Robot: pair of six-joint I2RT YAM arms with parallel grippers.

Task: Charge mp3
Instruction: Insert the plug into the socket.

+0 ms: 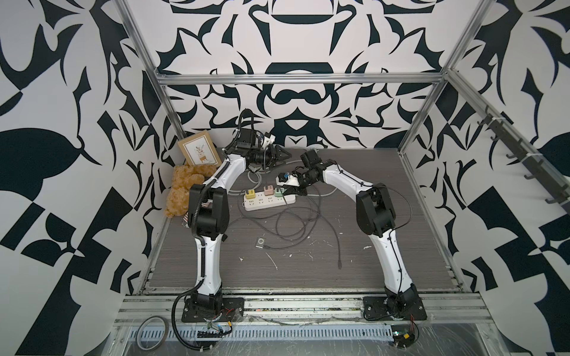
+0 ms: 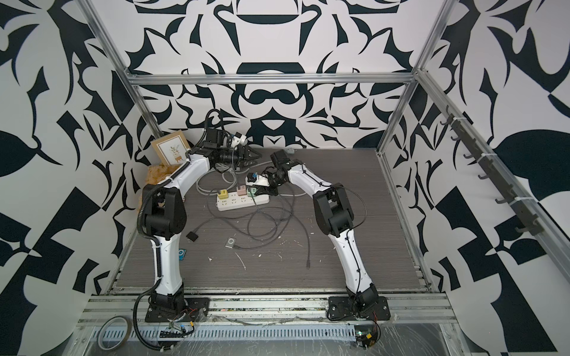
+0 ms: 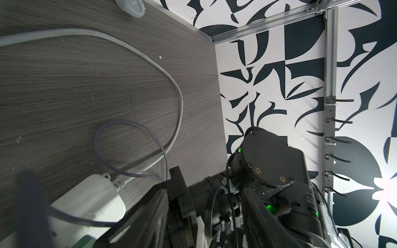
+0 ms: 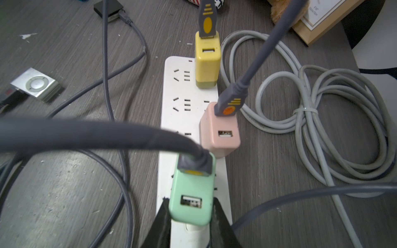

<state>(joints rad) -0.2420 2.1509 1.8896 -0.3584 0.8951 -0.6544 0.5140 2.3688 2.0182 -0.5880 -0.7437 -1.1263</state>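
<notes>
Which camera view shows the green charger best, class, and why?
The right wrist view: the green charger fills the foreground, its free USB port and plugged cable plain. In both top views the charger is a small block partly hidden by the right gripper. The left wrist view shows at most a green sliver.

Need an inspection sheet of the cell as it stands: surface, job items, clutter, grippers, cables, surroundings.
Surface: grey wood-grain table, white flecks.
Job's things: silver mp3 player flat on table, dark connector at its edge; power strip carries yellow charger, pink charger, green charger, each with a cable plugged in.
Clutter: plush toy, framed picture, small blue device, tape roll.
Grippers: right gripper closed on green charger; left gripper open, empty.
Cables: USB cables tangled; mains lead coiled.
Surroundings: patterned walls, aluminium frame, hook rail.
</notes>
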